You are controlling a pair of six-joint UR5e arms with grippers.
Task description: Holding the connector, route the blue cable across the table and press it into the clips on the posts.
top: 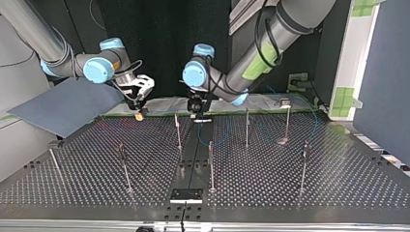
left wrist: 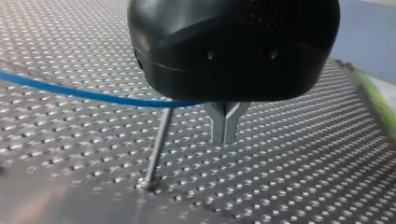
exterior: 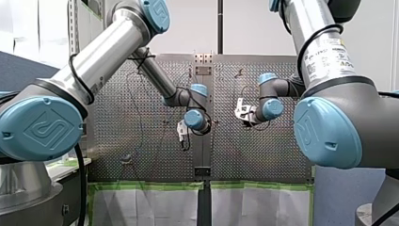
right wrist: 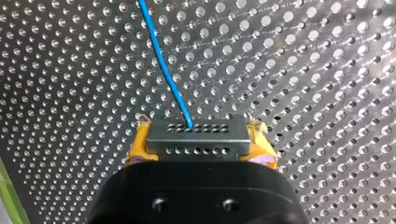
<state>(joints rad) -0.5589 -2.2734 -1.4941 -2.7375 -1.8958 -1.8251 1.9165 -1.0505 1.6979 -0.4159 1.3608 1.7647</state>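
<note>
My right gripper (right wrist: pixel 201 156) is shut on a grey connector (right wrist: pixel 196 136), its yellow pads (right wrist: pixel 140 144) pressing on both ends. The blue cable (right wrist: pixel 163 65) leaves the connector's face and runs away over the perforated table. In the left wrist view the cable (left wrist: pixel 84 94) runs into the fork of the metal fingers (left wrist: pixel 224 128), which stand shut above the table beside a thin post (left wrist: pixel 156 151). In the top view my right gripper (top: pixel 140 114) hangs at the far left and my left gripper (top: pixel 196 113) at the far middle. The cable (top: pixel 217 143) loops right from there.
Several thin posts stand on the table, among them one (top: pixel 178 130) between the grippers, one (top: pixel 247 126) to the right and one (top: pixel 211 166) nearer the camera. A black plate (top: pixel 186 195) lies at the near edge. A grey-blue sheet (top: pixel 67 104) lies at the far left.
</note>
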